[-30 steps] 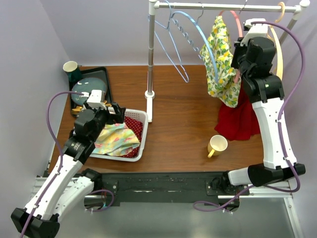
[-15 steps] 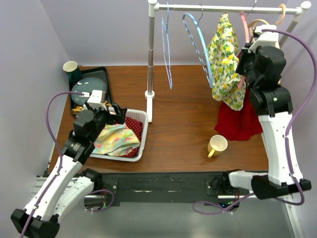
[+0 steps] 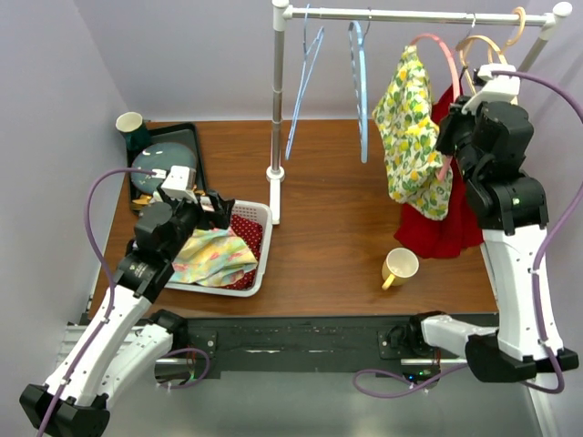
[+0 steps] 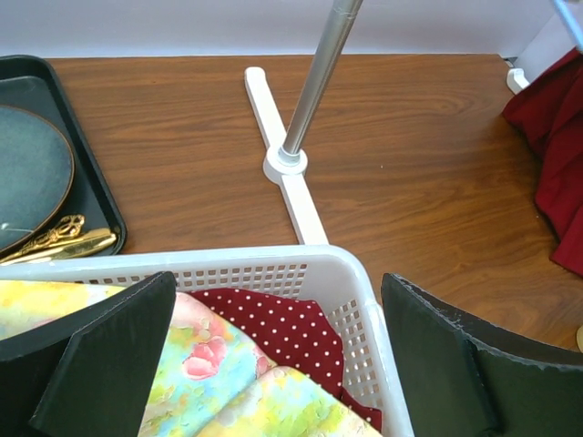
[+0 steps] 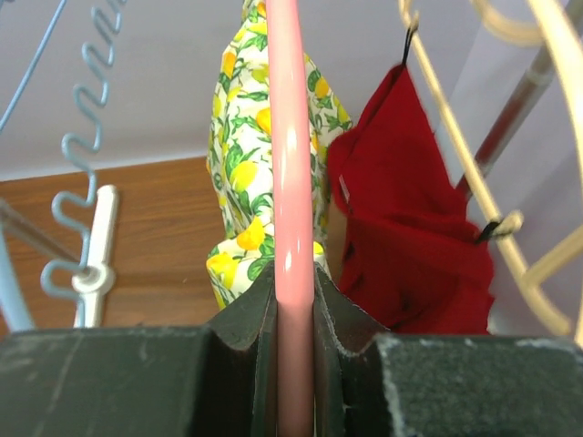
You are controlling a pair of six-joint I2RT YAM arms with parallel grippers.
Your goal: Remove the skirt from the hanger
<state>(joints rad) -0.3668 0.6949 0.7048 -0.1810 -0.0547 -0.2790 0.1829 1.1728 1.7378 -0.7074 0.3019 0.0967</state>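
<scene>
Pinching pink hanger (image 5: 293,137) edge, R fingers (image 5: 262,314) sit beside skirt (image 5: 241,137); tabletop (image 3: 337,228) open leftward.

Skirt (image 3: 412,137): yellow lemons, green leaves, white ground. Hanger (image 5: 293,182): pink. Garment (image 3: 437,232): plain red. Basket (image 4: 228,262): white. Cloth (image 4: 282,328): red, white-dotted. Mug (image 3: 401,266): yellow. Table (image 3: 337,209): brown woodgrain.

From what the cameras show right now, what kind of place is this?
Probably a lab mock-up of a laundry corner: a clothes rail, a white basket of fabrics, one wooden table between plain walls.
</scene>
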